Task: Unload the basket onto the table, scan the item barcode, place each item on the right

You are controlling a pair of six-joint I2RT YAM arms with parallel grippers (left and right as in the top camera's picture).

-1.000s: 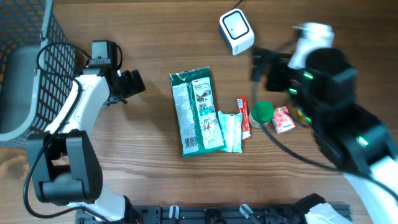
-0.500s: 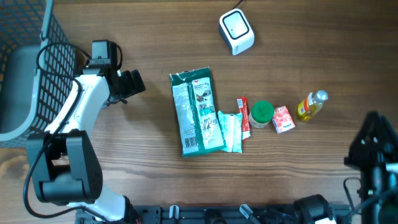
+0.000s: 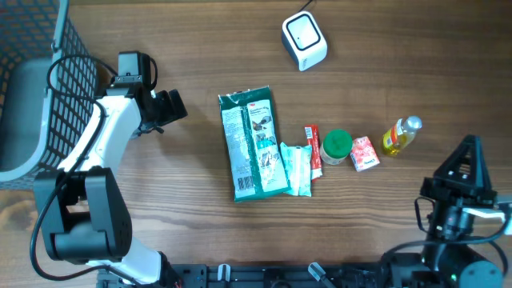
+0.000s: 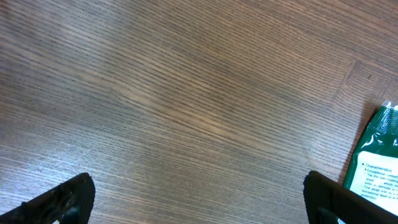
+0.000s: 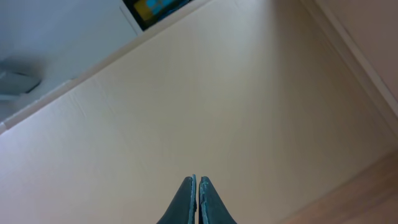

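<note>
Wooden tabletop (image 3: 200, 48) carries a green packet (image 3: 252, 144) lying flat at its middle, largest of the items there, its long axis running near-to-far, with the white scanner (image 3: 304, 38) beyond its far end. The left gripper (image 3: 171, 107) hovers near the packet's left side, fingers spread wide and empty, so it looks the nearer arm. The right gripper (image 5: 198, 190), at the near right corner, has its fingers closed on nothing and aimed away.
</note>
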